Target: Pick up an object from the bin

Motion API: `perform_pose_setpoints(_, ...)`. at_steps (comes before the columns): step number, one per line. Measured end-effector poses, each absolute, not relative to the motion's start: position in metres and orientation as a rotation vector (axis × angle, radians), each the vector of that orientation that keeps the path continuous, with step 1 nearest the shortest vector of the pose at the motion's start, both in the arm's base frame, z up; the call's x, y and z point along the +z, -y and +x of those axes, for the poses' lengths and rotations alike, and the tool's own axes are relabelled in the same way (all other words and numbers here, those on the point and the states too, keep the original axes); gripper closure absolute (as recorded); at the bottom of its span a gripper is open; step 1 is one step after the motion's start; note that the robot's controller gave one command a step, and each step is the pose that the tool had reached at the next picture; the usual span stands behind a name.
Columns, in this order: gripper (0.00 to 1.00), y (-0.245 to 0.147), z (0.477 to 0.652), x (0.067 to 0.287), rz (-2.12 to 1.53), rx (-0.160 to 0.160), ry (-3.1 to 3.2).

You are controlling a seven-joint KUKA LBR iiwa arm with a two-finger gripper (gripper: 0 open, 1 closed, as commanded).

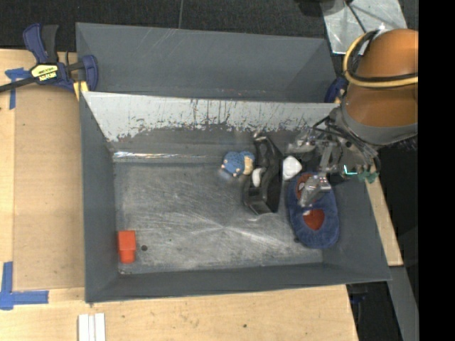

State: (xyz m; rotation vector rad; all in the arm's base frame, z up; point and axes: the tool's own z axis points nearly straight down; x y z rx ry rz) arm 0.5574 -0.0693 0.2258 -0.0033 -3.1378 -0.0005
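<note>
1. at the right end of the grey bin (206, 62): gripper (318, 185) hanging low beneath the arm's rounded orange cover (384, 69), close to the right wall.
2. spread apart or pressed together: impossible to make out, with the tip lost among metal parts and cables at the wrist.
3. directly under the gripper: a blue slipper-shaped soft thing (323, 231) with a red inside, lying lengthwise along the right wall, rounded end toward the front of the bin. gripper tip over the red opening; touching or just above, not clear.
4. just left of the gripper: a small white rounded thing (291, 167), sitting at the back end of the blue slipper shape.
5. left again: a black strap-like thing (264, 185), stretched from near the back wall toward the front, right beside the white thing and against the slipper shape's left edge.
6. further left, near the back wall: a small blue and yellow toy (234, 164), just beside the upper part of the black thing.
7. well apart from all of these, by the front left corner: an orange block (126, 247), upright, with a tiny dark speck (144, 248) just to its right.
8. between the block and the cluster at the right: scratched grey bin floor (185, 215).
</note>
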Motion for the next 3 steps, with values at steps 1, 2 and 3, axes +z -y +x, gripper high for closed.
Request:
perform_pose_setpoints(1, 0.00, 0.069, 0.556, 0.099, 0.231, 0.005, 3.156)
perform_pose_setpoints(2, 1.00, 0.069, 0.558, 0.099, 0.231, 0.008, 3.168)
perform_pose_setpoints(3, 1.00, 0.068, 0.567, 0.215, 0.207, 0.004, 3.141)
